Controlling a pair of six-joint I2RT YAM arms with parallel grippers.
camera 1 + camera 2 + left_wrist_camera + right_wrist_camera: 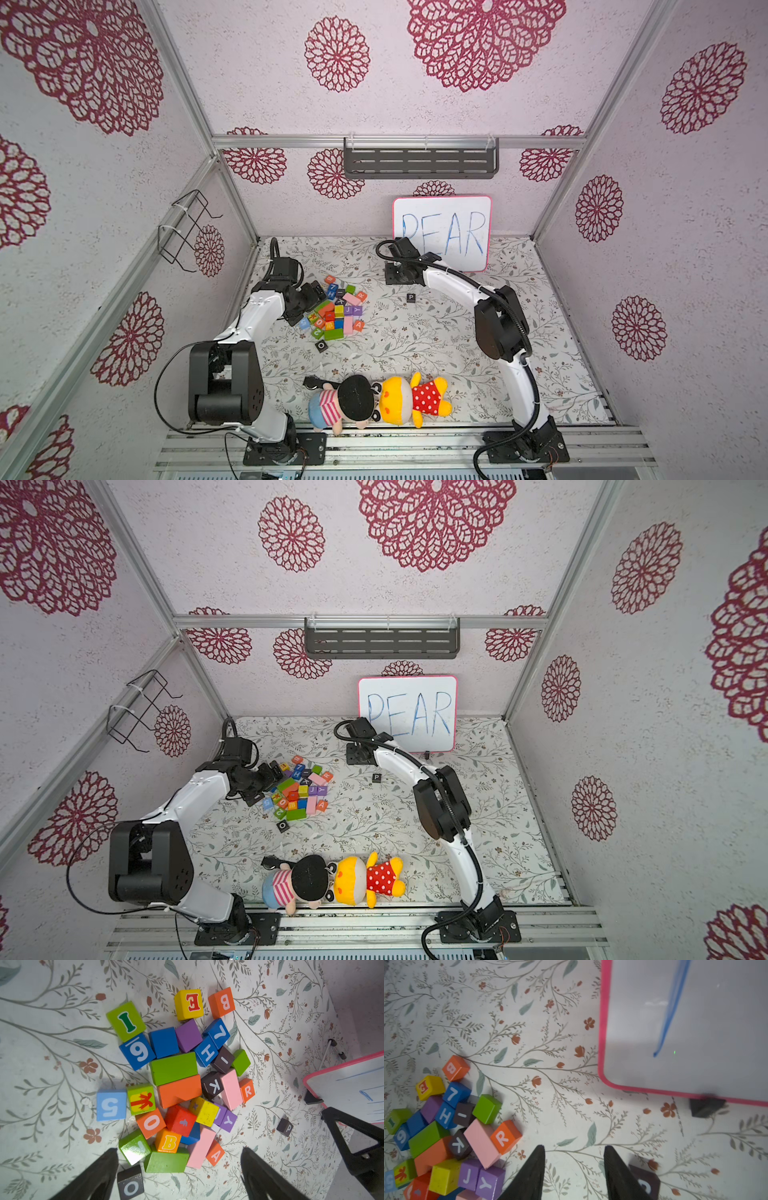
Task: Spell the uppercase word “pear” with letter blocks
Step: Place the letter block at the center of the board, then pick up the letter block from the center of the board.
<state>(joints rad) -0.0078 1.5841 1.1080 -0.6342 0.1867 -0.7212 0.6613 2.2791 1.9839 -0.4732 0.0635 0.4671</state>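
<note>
Judging by looks, you have light, rigid, slick-painted cubes; pinch two opposite flat sides squarely. P block [411,297] stands alone, right of the pile [334,309]. E block [189,1004] sits at its far-left corner, R block [247,1090] far-right, A block [215,1155] near-right. Left gripper [179,1149] and right gripper [574,1147] both gape, empty.

In the right wrist view, a black finger [616,1172] of the right gripper [574,1147] is hiding half of the small black wooden cube marked P [646,1180], near the pink-framed whiteboard [716,1032]. In a top view, the right arm [405,249] is covering part of that whiteboard's [457,208] first letter.
</note>
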